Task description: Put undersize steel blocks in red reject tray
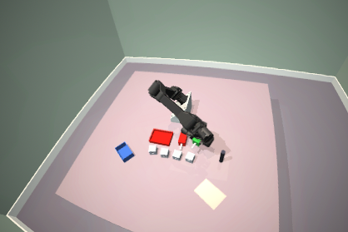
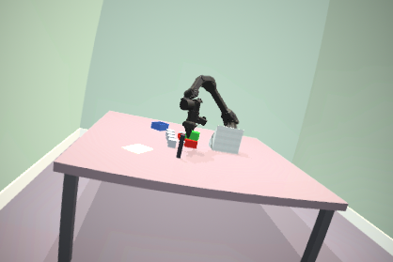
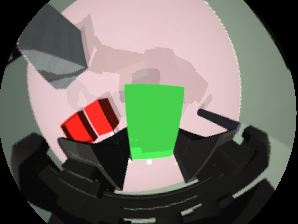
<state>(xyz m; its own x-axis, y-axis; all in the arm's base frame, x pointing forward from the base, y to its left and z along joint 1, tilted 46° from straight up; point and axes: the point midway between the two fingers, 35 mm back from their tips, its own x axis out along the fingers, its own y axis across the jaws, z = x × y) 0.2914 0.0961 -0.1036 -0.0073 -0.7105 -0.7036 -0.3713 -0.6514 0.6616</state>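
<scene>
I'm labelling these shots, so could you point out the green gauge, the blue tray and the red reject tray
green gauge [image 1: 196, 141] [image 2: 194, 135] [image 3: 154, 120]: top, exterior and wrist views, its green block
blue tray [image 1: 125, 152] [image 2: 160, 126]: top and exterior views, its body
red reject tray [image 1: 161, 137]: top view, its floor

The kind of place is unclear: plain green walls [image 1: 225, 21] [image 2: 212, 38], pale skirting [image 1: 233, 66] [image 2: 33, 169], and a pink worktop [image 1: 166, 191] [image 2: 221, 174] bearing a robot arm [image 1: 176, 112] [image 2: 217, 96].
</scene>
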